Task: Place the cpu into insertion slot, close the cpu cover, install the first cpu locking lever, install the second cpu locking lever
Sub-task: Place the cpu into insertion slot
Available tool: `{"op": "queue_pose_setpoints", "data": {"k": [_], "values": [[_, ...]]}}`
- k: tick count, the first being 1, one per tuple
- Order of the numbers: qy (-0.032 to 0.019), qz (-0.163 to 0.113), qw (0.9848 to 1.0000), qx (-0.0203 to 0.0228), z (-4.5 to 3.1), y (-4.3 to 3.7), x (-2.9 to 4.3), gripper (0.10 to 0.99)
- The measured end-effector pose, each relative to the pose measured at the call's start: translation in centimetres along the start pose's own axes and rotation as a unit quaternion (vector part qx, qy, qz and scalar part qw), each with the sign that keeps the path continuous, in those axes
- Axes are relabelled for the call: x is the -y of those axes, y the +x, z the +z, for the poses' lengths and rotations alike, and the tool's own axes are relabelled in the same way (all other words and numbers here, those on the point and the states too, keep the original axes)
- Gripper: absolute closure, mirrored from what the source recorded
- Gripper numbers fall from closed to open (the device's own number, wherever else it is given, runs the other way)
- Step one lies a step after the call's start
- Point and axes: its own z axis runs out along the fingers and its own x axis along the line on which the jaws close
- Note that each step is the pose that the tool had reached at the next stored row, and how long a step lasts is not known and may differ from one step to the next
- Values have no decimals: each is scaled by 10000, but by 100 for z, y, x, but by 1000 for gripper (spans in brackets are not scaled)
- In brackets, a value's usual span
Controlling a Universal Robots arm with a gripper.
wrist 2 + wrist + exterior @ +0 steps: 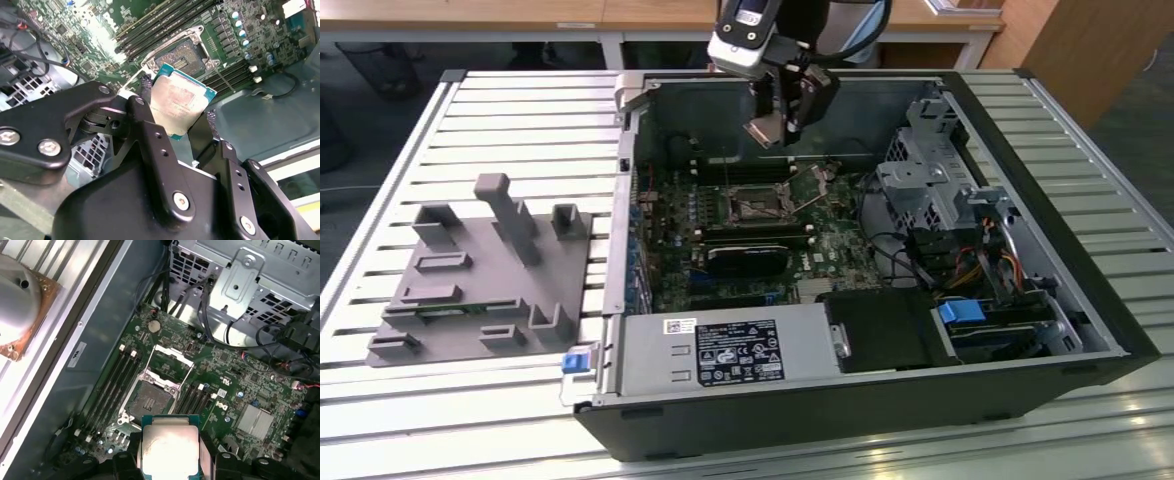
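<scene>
We judge the first step to be in hand: the chip (765,131) is in the air and not yet in the socket (754,208). The gripper (781,118) is closed down to the chip's width and pinches it by two opposite edges, with one black finger (145,85) on each side in the second wrist view.

In the exterior view the chip hangs above the open computer case (854,400), and the socket lies at about six o'clock from it, well apart. The cover (175,355) is swung up off the socket, so the seat is bare.

To our eye, seating the chip calls for squaring its edges to the socket's rim and bringing it down flat. It is held tilted to the board, and the contacts look fine and easily bent.

The chip is a thin, flat square with a dull silver-tan metal top, faintly smudged, and a green border. The socket is a black square with a dark, finely grained centre and a bright metal rim, set in a green board crowded with small parts. The cover is a thin silver frame around a large window. Long black memory sticks (744,172) lie at twelve and six o'clock of the socket. A grey moulded holder (480,270) sits at nine o'clock of the case on the slatted metal table (520,110).
</scene>
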Motion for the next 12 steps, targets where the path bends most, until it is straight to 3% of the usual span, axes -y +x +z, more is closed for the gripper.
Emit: {"op": "queue_pose_setpoints", "data": {"k": [6,12], "values": [[-10,404,9992,32,9,1,0,545],[-21,822,9966,65,19,0,1,545]]}}
